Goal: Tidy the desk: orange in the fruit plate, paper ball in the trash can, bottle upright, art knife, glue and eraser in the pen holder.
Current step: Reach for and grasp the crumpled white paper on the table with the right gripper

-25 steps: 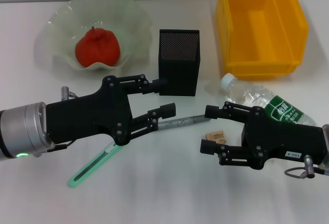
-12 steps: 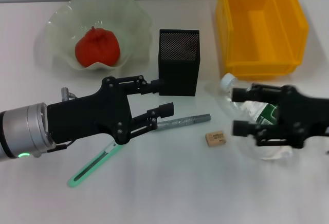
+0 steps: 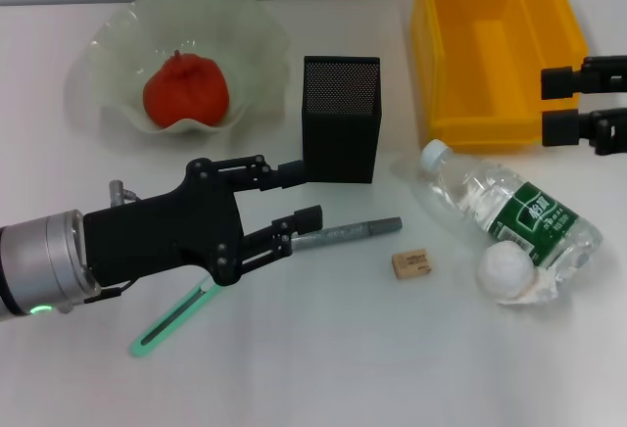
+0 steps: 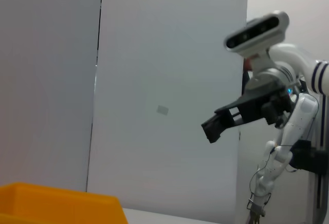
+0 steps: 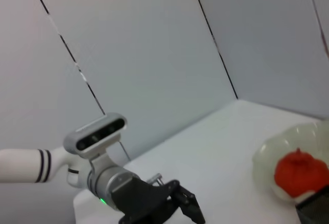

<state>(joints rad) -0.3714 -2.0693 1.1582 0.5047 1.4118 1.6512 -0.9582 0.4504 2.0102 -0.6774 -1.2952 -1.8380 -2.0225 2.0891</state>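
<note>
left tool (image 3: 294, 195) part open over art knife (image 3: 345, 232), holding nothing, right tool (image 3: 556, 104) apart, empty, beside yellow bin (image 3: 495, 45)

The right gripper (image 3: 554, 107) is pulling away from the eraser (image 3: 411, 263) toward two o'clock, now at the frame edge beside the yellow bin (image 3: 495, 45) (jaws spread), uncovering the bottle (image 3: 509, 219) and paper ball (image 3: 506, 269). The left gripper (image 3: 300, 193) is easing slightly toward seven o'clock.

A white surface (image 3: 323, 358) carries everything. Plate (image 3: 118, 104) upper left, yellow bin (image 3: 490, 94) upper right, pen holder (image 3: 339, 143) centre. Bottle (image 3: 509, 216) lies right, eraser (image 3: 410, 263) beside it.
</note>
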